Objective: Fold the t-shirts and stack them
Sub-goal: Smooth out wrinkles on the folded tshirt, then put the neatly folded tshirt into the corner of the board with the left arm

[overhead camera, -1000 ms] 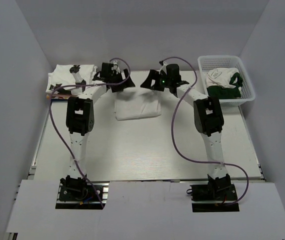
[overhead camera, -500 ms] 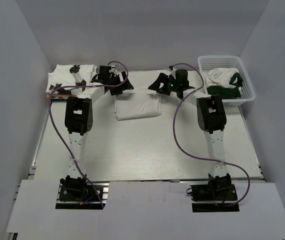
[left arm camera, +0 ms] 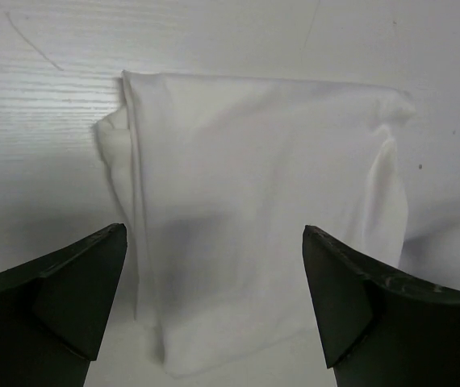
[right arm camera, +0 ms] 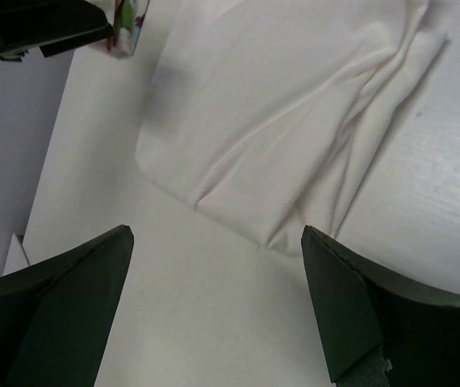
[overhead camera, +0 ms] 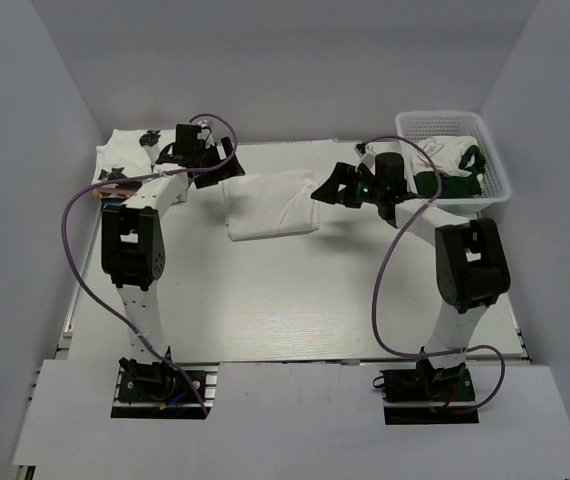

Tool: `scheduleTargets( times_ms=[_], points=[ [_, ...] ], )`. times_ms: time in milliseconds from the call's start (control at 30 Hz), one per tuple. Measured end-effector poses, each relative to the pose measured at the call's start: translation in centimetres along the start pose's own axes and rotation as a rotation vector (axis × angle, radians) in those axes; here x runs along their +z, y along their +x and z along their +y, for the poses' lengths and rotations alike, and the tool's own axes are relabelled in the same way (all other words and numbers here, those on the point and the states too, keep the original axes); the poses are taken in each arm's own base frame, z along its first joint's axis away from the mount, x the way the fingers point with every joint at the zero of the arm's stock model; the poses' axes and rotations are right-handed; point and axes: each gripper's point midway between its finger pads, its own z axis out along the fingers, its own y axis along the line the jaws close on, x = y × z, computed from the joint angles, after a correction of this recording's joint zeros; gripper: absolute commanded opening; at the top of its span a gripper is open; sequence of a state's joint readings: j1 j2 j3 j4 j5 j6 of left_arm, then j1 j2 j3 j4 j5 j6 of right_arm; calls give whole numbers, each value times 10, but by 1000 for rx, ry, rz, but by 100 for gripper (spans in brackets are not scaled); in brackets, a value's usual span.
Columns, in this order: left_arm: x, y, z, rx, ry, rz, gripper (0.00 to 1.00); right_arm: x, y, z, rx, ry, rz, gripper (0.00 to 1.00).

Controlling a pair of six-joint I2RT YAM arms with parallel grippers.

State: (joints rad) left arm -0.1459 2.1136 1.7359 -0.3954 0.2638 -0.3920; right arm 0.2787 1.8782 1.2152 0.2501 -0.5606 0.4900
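Observation:
A folded white t-shirt (overhead camera: 270, 205) lies flat at the middle back of the table, seen close in the left wrist view (left arm camera: 262, 185) and the right wrist view (right arm camera: 294, 113). My left gripper (overhead camera: 220, 165) hovers open just off its back left corner, fingers apart with nothing between them (left arm camera: 214, 298). Off the shirt's right edge, my right gripper (overhead camera: 333, 188) is open and empty too (right arm camera: 218, 298). A pile of folded white t-shirts (overhead camera: 125, 155) with a black print sits at the back left. Another t-shirt (overhead camera: 443, 160), white with dark green, lies in the basket.
A white mesh basket (overhead camera: 495, 170) stands at the back right corner, close behind my right arm. A small colourful patterned edge (right arm camera: 127, 20) shows beside the left pile. Grey walls close in the left, back and right sides.
Both grippers have drawn away from the folded shirt: the left one back and to the left toward the pile, the right one to the right toward the basket. The shirt stays put.

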Motion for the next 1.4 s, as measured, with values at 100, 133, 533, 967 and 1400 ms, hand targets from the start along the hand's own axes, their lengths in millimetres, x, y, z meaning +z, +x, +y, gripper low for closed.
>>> scheduleTargets(
  times_ms=[100,133,533,967,1400],
  points=[
    [-21,13,2,-1,-23,4,100,-15,16,13,-14,-13,10,90],
    [-23,18,5,-2,-30,12,100,-19,25,16,-15,-15,24,90],
    [18,74,42,1,-114,179,97,-54,44,60,-138,-41,49,90],
    [52,77,18,185,-87,200,38,-73,51,63,-202,5,29,90],
    [51,64,27,374,-343,186,0,-79,59,32,-215,139,4,90]
  ],
)
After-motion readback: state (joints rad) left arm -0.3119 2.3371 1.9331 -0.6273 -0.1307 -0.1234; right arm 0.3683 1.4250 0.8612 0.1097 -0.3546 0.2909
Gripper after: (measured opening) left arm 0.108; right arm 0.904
